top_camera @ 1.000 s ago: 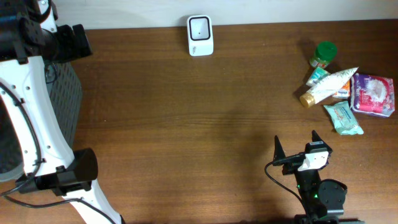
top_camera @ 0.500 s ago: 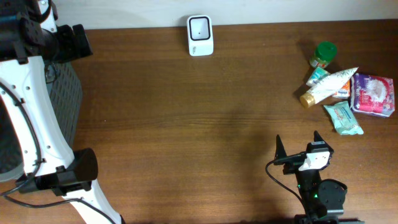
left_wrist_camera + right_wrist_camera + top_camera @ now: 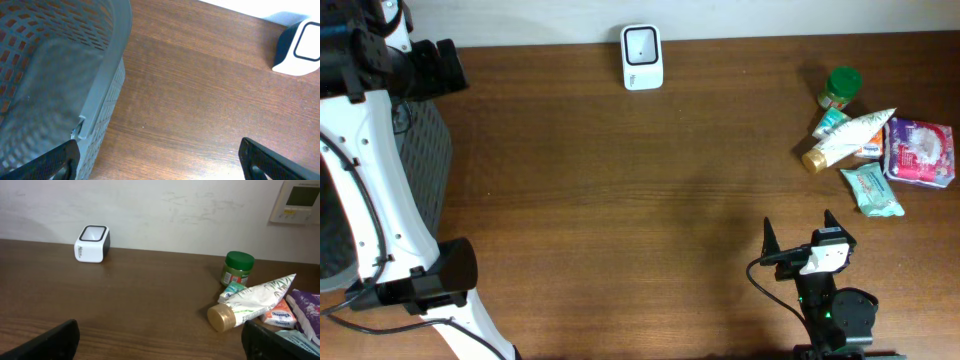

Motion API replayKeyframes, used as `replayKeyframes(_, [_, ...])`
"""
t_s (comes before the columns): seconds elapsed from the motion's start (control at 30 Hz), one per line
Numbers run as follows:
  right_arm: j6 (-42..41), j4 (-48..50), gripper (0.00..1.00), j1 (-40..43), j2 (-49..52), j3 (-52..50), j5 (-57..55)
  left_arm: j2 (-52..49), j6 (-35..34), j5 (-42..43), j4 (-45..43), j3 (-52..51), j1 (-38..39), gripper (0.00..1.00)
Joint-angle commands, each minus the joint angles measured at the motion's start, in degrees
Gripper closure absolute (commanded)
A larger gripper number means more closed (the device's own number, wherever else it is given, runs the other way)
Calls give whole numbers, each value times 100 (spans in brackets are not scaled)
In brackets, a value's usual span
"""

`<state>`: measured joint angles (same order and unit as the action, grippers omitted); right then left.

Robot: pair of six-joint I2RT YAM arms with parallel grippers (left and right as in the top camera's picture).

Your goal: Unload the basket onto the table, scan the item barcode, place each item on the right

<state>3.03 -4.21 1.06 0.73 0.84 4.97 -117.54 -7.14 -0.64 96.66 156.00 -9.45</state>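
Note:
The white barcode scanner (image 3: 642,57) with a dark window stands at the table's far edge, and it also shows as scanner (image 3: 92,243) and scanner (image 3: 299,46). The items lie in a cluster at the right: a white tube with a gold cap (image 3: 850,137), a green-lidded jar (image 3: 841,88), a purple packet (image 3: 920,152) and a teal packet (image 3: 871,190). My right gripper (image 3: 798,230) is open and empty near the front edge, short of the cluster; the tube (image 3: 250,302) lies just ahead of it. My left gripper (image 3: 160,160) is open and empty beside the basket.
A grey perforated basket (image 3: 425,170) stands at the left edge, right under my left fingers, where its rim shows as basket (image 3: 107,75). A small green-and-white tube (image 3: 830,122) and an orange sachet (image 3: 280,315) lie among the items. A wall panel (image 3: 300,200) hangs behind.
Nothing has moved, and both grippers stay open.

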Motion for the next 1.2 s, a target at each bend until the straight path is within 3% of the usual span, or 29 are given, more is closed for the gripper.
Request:
replayKeyframes(0.0, [-4,11,1,-35,-52,-52,35,87,-35,42,4,44,-9,1])
replayKeyframes(0.33, [-4,11,1,-35,-52,-52,37,92,-33,26,4,44,-9,1])
replayKeyframes(0.47, [-4,11,1,-35,-52,-50,35,769,-33,706,-2,-282,74,1])
replayKeyframes(0.57, [-2,11,1,-35,-52,-52,37,2190,68,518,-1147,-1982,538,1])
replayKeyframes(0.7, [-4,11,1,-35,-52,-50,35,4044,426,516,-3132,-5149,1464,1])
replayKeyframes(0.77, [-4,11,1,-35,-52,-52,35,4728,426,516,-3613,-6404,1746,1])
replayKeyframes(0.9, [-4,11,1,-35,-52,-52,35,5134,420,514,-3692,-7941,1829,1])
replayKeyframes(1.07, [-4,11,1,-35,-52,-52,35,5014,422,400,-4273,-8953,1829,1])
replayKeyframes(1.17, [-4,11,1,-35,-52,-52,35,5176,420,420,-5257,-9969,1829,1])
